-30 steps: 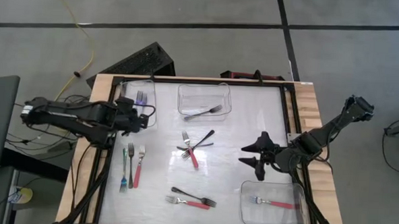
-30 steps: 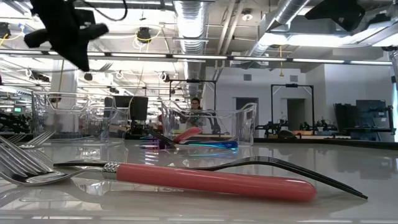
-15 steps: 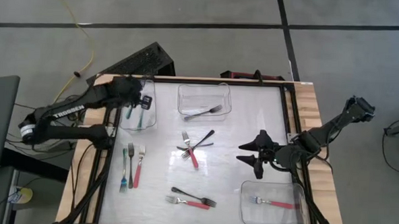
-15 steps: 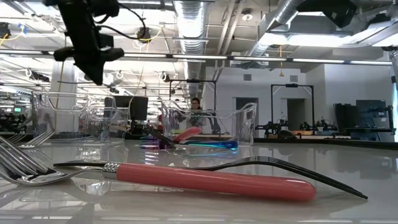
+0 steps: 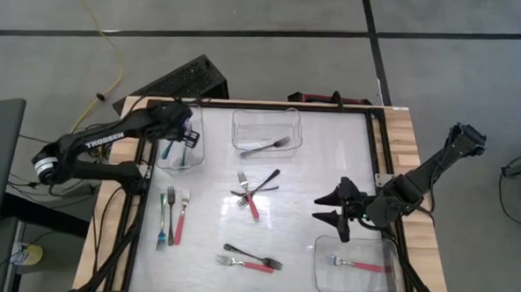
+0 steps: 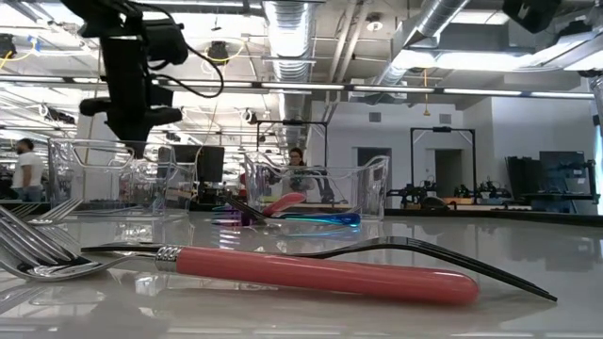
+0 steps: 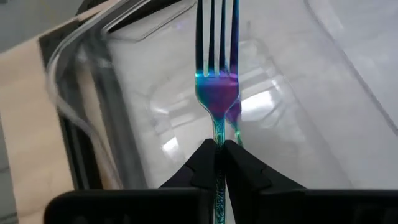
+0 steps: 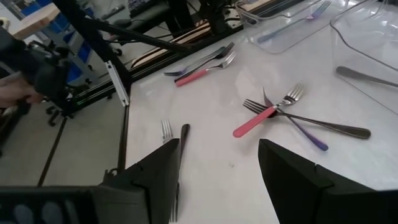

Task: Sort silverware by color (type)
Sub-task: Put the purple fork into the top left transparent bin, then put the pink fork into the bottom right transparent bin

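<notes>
1. A blue fork (image 7: 216,93), tines forward, is clamped by its handle in the left gripper (image 7: 216,151) above the far-left tub (image 5: 182,141).
2. The fork hangs within the tub's walls; letting it go low and level should keep it from bouncing out.
3. The right gripper (image 5: 335,207), fingers spread and empty, hovers over the table (image 5: 312,175) beside the near-right tub (image 5: 320,270), which holds a red fork (image 5: 357,265).
4. A black fork (image 5: 267,146) lies in the far-middle tub (image 5: 267,118).
5. Unsorted forks remain: a crossed trio (image 5: 254,192) mid-table, another group (image 5: 250,260) by the near edge, three (image 5: 172,215) at left.
</notes>
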